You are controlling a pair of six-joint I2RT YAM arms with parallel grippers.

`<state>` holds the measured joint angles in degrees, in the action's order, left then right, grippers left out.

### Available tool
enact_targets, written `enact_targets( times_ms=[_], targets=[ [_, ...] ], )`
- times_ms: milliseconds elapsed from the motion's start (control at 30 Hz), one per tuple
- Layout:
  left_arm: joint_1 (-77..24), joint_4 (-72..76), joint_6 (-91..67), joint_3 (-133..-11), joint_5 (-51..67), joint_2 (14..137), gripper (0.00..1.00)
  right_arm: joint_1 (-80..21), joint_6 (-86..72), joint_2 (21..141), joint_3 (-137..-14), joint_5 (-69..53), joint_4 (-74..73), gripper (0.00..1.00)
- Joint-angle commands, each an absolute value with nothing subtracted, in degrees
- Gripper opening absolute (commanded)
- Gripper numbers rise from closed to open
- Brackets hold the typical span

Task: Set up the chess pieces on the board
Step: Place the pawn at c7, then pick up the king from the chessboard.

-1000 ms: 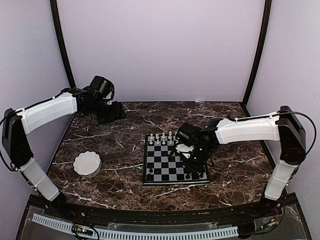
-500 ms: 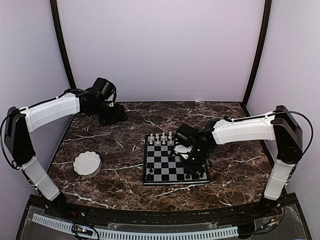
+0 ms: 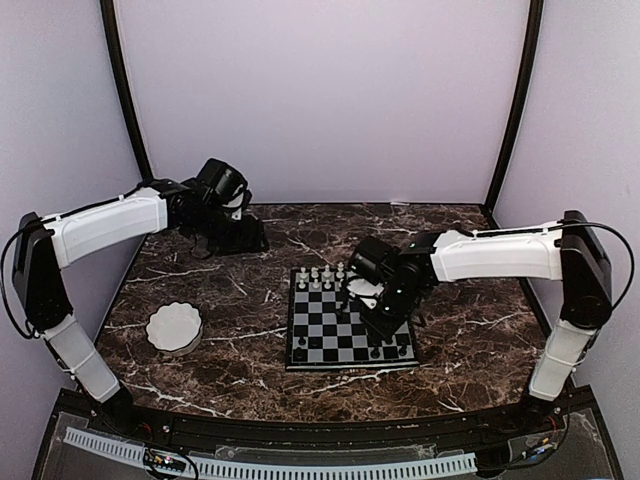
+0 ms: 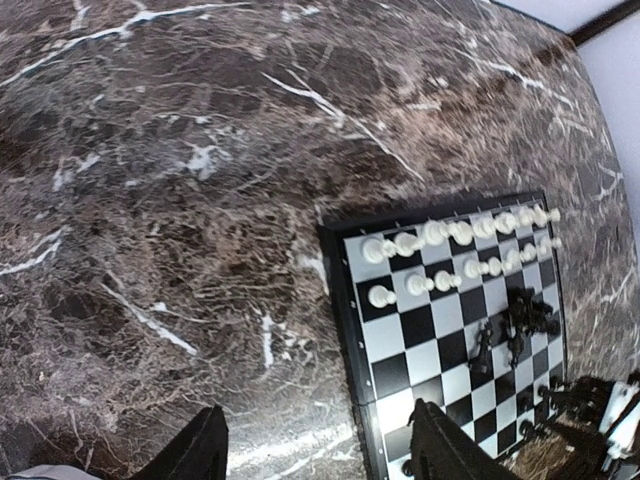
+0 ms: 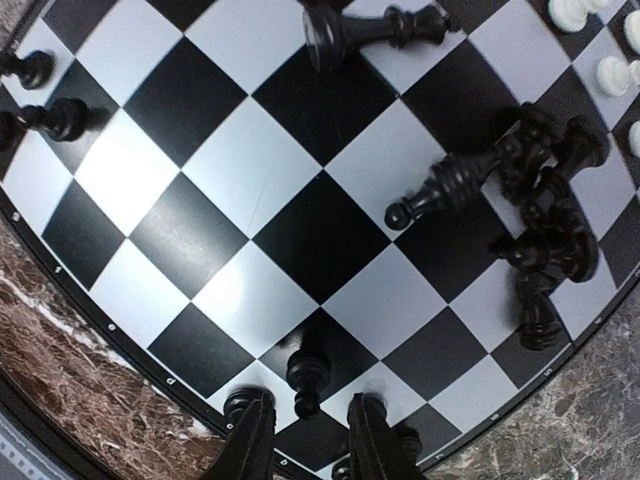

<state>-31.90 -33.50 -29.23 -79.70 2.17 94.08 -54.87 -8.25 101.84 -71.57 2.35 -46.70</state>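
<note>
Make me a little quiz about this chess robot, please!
1. True or false: the white pieces stand in two rows on the board.
2. Which one is over the board? A) left gripper B) right gripper
3. What colour are the tipped-over pieces?

Key: 1 true; 2 B; 3 black.

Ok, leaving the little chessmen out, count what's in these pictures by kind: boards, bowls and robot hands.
Chessboard: 1
Bowl: 1
Robot hands: 2, the left hand and the right hand
Total: 4
</note>
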Motion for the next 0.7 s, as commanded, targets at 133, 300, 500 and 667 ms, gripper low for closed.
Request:
enact_targets(
  times_ms=[133,300,500,667],
  targets=[
    [-45.18,-40.0,-23.26,-84.88,3.98,99.05,0.54,-51.94,-12.35,90.58,-72.57,3.53,-46.12,0.3],
    [-51.78,-43.72,-22.77,-93.3,3.58,107.41,0.46,-46.07,-15.79,84.46,-67.79,1.52,-42.28,0.31],
    [-54.6,-49.8,-20.29,-104.24,2.88,118.1,0.56,-43.45,-15.58,83.34,-67.06,0.75,-42.11,0.31],
    [-54.75,-52.54,-18.57,-109.13,1.37,123.4,0.58,-43.07,-15.64,82.89,-66.6,0.42,-41.83,0.31]
  ],
)
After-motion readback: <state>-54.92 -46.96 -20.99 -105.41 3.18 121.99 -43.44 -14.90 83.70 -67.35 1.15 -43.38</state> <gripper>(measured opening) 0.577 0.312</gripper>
